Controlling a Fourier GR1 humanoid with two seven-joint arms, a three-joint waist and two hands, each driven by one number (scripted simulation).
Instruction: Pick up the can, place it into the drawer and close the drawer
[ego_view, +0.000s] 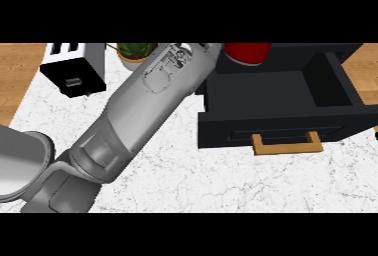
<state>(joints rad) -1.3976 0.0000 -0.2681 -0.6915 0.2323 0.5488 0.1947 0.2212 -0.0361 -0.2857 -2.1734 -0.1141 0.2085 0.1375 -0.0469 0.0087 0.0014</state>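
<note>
One long grey forearm crosses the white marbled counter, rising from the lower left corner up toward the top middle. At the far left a wooden strip borders the counter, and a black-and-white toaster stands at the upper left. Just right of it, a small potted plant sits partly hidden behind the arm. The arm's end runs out at the top edge, so neither hand shows and I cannot tell what it grips. Right of the arm, a black drawer stands pulled open, its wooden handle facing near. The red can sits at the drawer's back edge, cut off by the top.
</note>
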